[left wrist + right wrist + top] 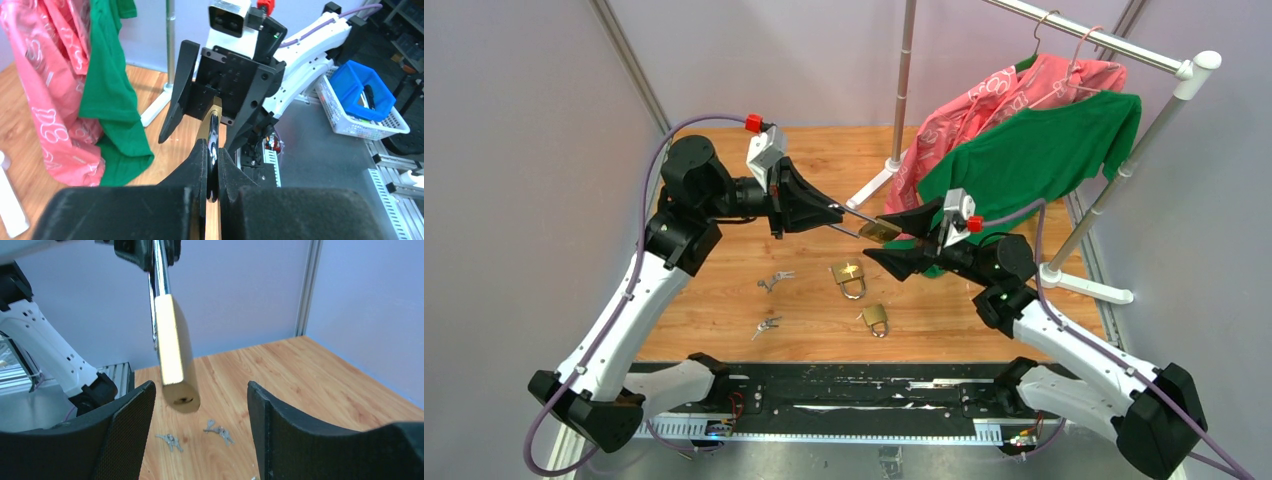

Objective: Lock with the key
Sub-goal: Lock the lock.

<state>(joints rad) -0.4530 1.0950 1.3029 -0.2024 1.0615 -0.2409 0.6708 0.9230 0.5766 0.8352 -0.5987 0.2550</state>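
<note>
Padlock (879, 231) hangs above the middle of the table (724, 320), its shackle (159, 270) pinched in the left gripper (836, 213) so the keyhole end faces the right gripper (199, 389), whose fingers stand spread to either side of it.

A green shirt (1034, 150) and pink garment (984, 100), perhaps floral, share a rack (1144, 54).

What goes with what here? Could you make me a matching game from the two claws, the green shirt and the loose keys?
Things:
1. left gripper
2. right gripper
3. green shirt
4. keys

States or places:
A. lying on the wooden table
B. open, a finger each side of the brass padlock
C. hanging on the clothes rack
D. shut on the padlock's shackle

Pairs: 1-D, 2-B, 3-C, 4-A.
</note>
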